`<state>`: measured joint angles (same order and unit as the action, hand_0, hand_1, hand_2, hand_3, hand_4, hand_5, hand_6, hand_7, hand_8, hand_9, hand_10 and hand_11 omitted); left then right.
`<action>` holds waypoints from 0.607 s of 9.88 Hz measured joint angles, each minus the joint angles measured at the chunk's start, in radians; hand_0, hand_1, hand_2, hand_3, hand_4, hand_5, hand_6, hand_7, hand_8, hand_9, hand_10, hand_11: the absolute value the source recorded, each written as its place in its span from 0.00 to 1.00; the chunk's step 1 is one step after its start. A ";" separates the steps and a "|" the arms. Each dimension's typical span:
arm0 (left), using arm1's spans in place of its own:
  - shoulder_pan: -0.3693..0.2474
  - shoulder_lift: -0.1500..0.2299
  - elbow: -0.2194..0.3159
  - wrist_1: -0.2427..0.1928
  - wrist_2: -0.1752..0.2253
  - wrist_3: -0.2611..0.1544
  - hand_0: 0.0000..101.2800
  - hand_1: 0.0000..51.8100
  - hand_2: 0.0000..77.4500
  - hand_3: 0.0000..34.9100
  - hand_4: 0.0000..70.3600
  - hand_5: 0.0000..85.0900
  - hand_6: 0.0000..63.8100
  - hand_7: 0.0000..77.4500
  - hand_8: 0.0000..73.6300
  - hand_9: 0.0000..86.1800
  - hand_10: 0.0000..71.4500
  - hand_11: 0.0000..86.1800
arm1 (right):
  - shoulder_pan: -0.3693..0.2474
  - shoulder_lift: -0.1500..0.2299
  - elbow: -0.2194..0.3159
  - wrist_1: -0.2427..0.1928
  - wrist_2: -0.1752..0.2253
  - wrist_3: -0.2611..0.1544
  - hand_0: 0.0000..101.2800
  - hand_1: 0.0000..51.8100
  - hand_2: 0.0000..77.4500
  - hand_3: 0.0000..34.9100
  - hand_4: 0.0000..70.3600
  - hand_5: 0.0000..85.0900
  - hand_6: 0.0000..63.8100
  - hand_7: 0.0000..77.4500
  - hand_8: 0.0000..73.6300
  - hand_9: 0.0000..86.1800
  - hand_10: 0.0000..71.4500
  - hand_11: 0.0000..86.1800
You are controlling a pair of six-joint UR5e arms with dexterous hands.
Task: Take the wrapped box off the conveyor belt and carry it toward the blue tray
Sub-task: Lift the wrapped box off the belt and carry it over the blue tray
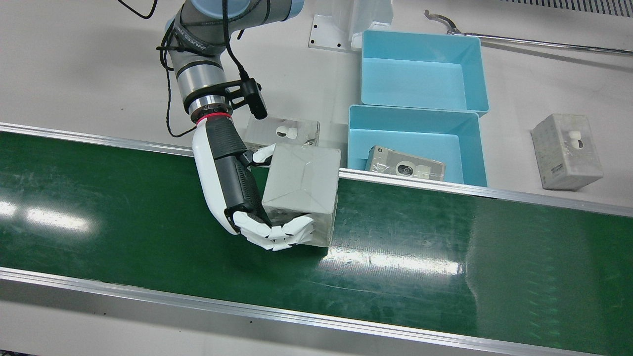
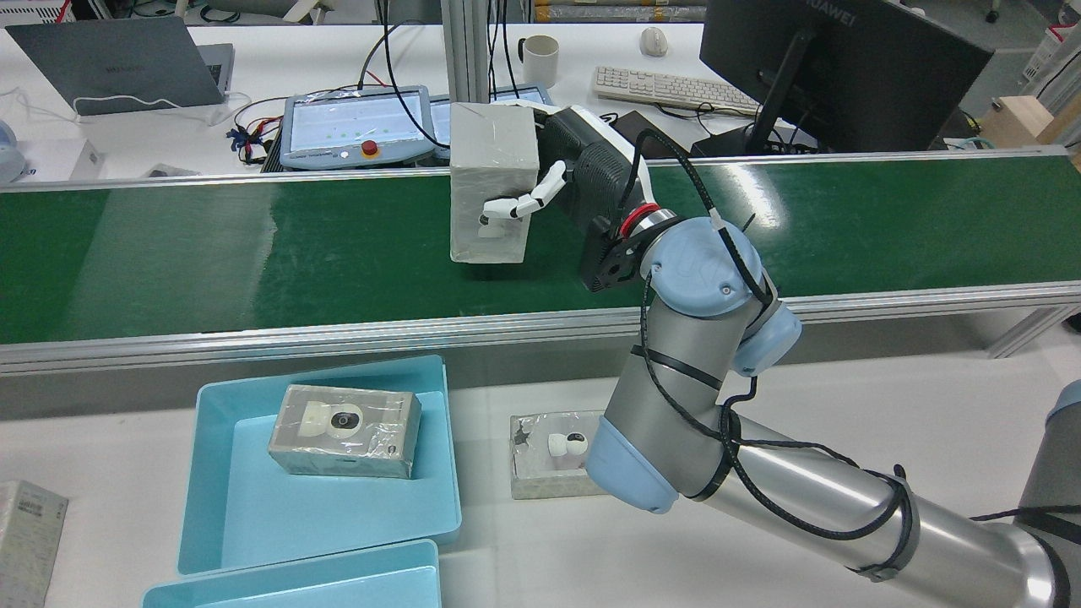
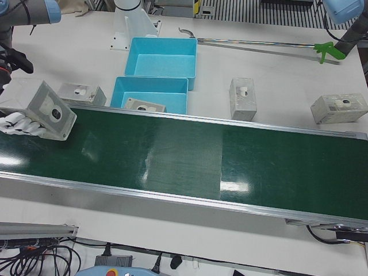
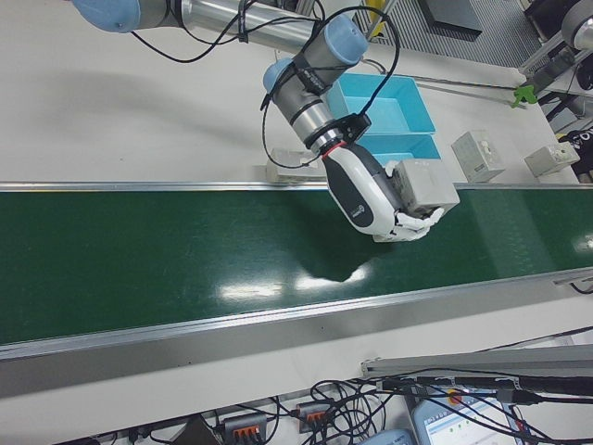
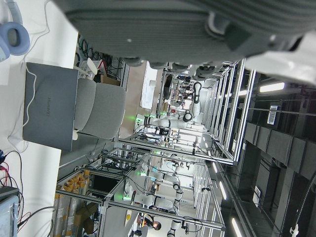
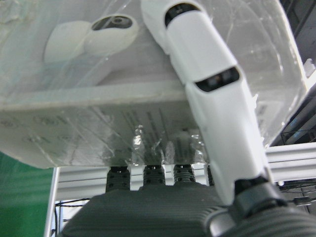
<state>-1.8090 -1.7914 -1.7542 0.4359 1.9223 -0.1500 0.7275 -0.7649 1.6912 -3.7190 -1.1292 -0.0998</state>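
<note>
My right hand [image 1: 237, 183] is shut on the wrapped box [image 1: 301, 183], a grey carton in clear film with a white camera pictured on it. White fingers [image 1: 279, 235] curl over its near face and another presses its far side. The box hangs tilted just above the green conveyor belt [image 1: 123, 207], near the belt's far rail. The rear view shows the same box [image 2: 494, 169] upright in the hand [image 2: 583, 169]. The blue tray [image 1: 415, 116] stands just beyond the rail, to the box's right in the front view. My left hand [image 5: 173, 19] shows only as a dark palm edge.
The near blue tray holds another wrapped box [image 1: 405, 165]; a second blue tray [image 1: 420, 69] sits behind it. More wrapped boxes lie on the white table [image 1: 566, 151], [image 1: 284, 131], [image 3: 339, 107]. A long grabber tool [image 3: 325, 50] lies at the far side.
</note>
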 joint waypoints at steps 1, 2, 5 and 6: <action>0.000 0.000 0.000 0.000 0.000 0.000 0.00 0.00 0.01 0.00 0.00 0.01 0.00 0.01 0.01 0.00 0.01 0.00 | -0.002 -0.003 0.071 -0.035 0.007 -0.010 0.53 0.14 0.45 0.26 0.57 0.37 0.40 0.58 0.53 0.44 0.52 0.34; 0.000 0.000 0.000 0.000 0.000 0.000 0.00 0.00 0.01 0.00 0.00 0.01 0.00 0.01 0.01 0.00 0.01 0.00 | -0.018 -0.005 0.138 -0.062 0.018 -0.032 0.53 0.09 0.46 0.19 0.60 0.37 0.43 0.61 0.56 0.46 0.56 0.35; 0.000 0.000 0.000 0.000 0.000 0.000 0.00 0.00 0.01 0.00 0.00 0.01 0.00 0.01 0.01 0.00 0.01 0.00 | -0.192 0.005 0.231 -0.090 0.124 -0.140 0.52 0.08 0.46 0.11 0.61 0.37 0.51 0.71 0.69 0.51 0.73 0.40; 0.000 0.000 0.000 0.000 0.000 0.000 0.00 0.00 0.01 0.00 0.00 0.01 0.00 0.01 0.01 0.00 0.01 0.00 | -0.247 0.019 0.223 -0.087 0.161 -0.183 0.52 0.08 0.46 0.11 0.78 0.32 0.51 0.74 0.71 0.50 0.73 0.40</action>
<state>-1.8090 -1.7914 -1.7542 0.4359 1.9222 -0.1500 0.4808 -0.7454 1.9138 -3.8061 -0.9680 -0.2829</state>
